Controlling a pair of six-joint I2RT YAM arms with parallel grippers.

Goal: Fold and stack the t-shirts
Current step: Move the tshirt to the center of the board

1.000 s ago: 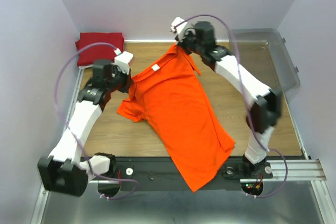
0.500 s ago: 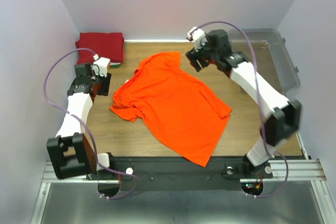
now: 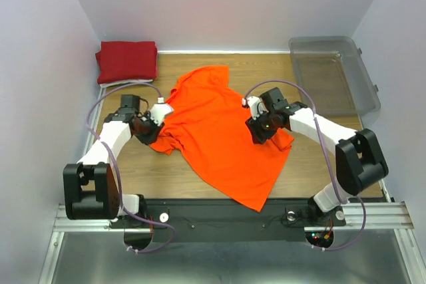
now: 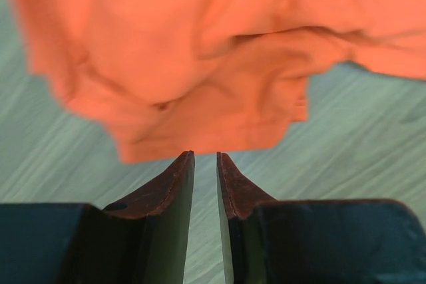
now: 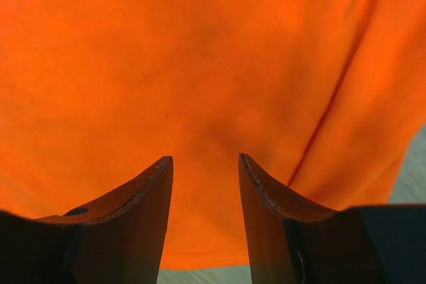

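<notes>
The bright orange t-shirt (image 3: 219,134) lies spread open and askew on the wooden table (image 3: 313,164), its lower hem reaching over the near edge. The dark red t-shirt (image 3: 126,60) lies folded in the back left corner, with a thin white edge under it. My left gripper (image 3: 152,128) is low at the orange shirt's left sleeve (image 4: 200,104). Its jaws are all but closed, with a thin gap and nothing between them (image 4: 205,154). My right gripper (image 3: 257,131) hangs over the shirt's right side (image 5: 200,51), open and empty (image 5: 205,157).
A clear plastic bin (image 3: 333,71) stands at the back right corner. Walls close in the table at the left, back and right. The black rail (image 3: 200,211) with the arm bases runs along the near edge.
The shirt was held up at its top by both grippers, then dropped flat. Both arms have since come down and toward the near edge, the left to the sleeve, the right onto the shirt's right side.
</notes>
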